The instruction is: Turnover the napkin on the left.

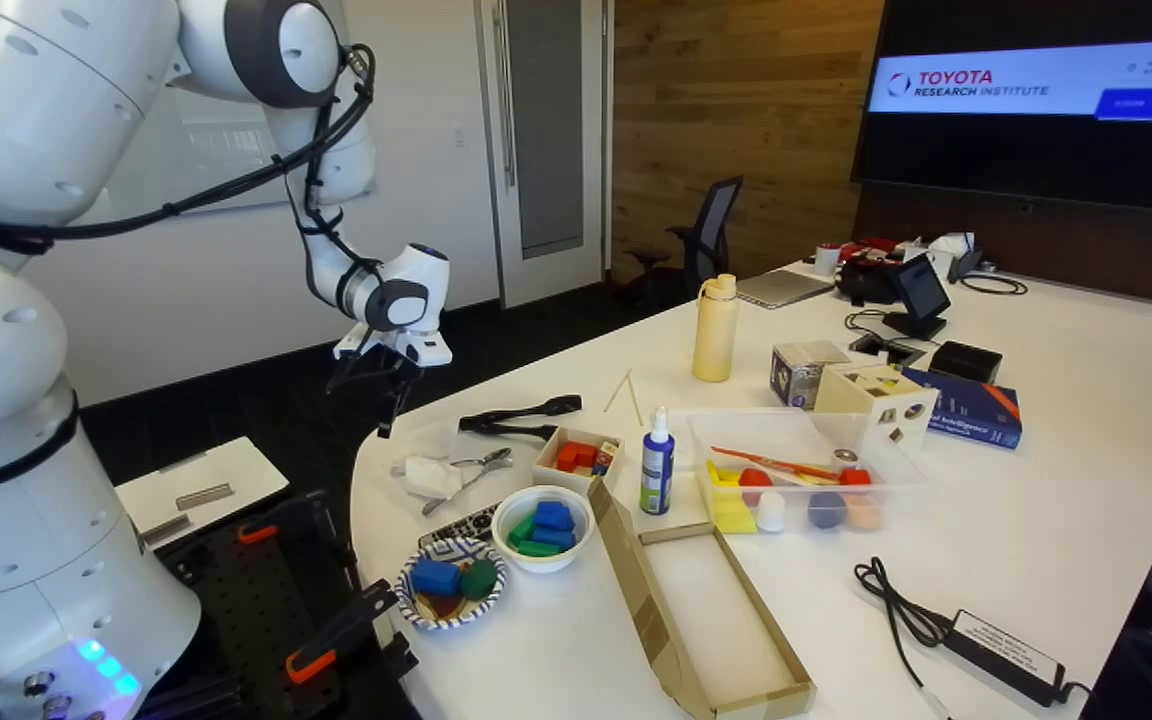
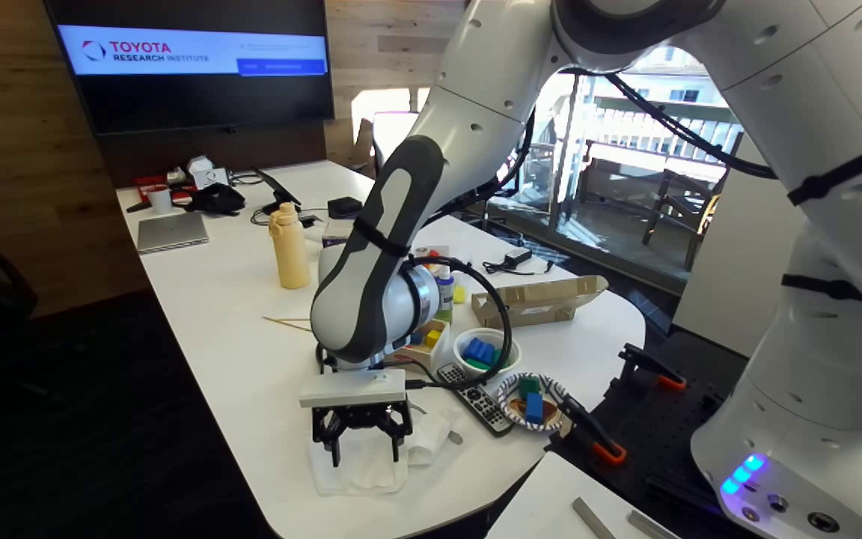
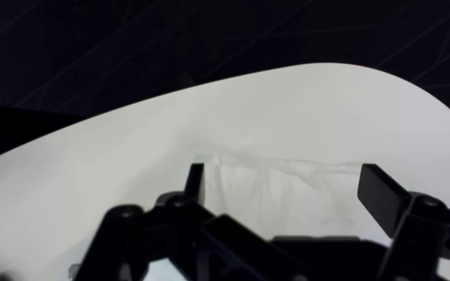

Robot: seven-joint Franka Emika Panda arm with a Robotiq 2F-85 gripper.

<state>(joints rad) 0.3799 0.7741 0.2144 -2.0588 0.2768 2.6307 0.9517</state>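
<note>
A flat white napkin (image 2: 364, 479) with creases lies on the white table near its corner. In the wrist view the napkin (image 3: 287, 195) lies between and below the spread fingers. In an exterior view it is hard to make out against the table. A second, crumpled white napkin (image 2: 425, 442) lies beside it with a metal utensil, and also shows in an exterior view (image 1: 431, 478). My gripper (image 2: 366, 455) is open and empty, with its fingers pointing down above the flat napkin. The gripper also shows in an exterior view (image 1: 364, 408) and in the wrist view (image 3: 281, 170).
Black tongs (image 1: 521, 413), a remote (image 2: 480, 400), a patterned bowl (image 1: 451, 620), a white bowl (image 1: 543, 563) of blocks and a small block box (image 1: 546, 475) stand close by. A spray bottle (image 1: 656, 465) and cardboard box (image 1: 786, 690) are farther off. The table edge (image 2: 244, 479) is near.
</note>
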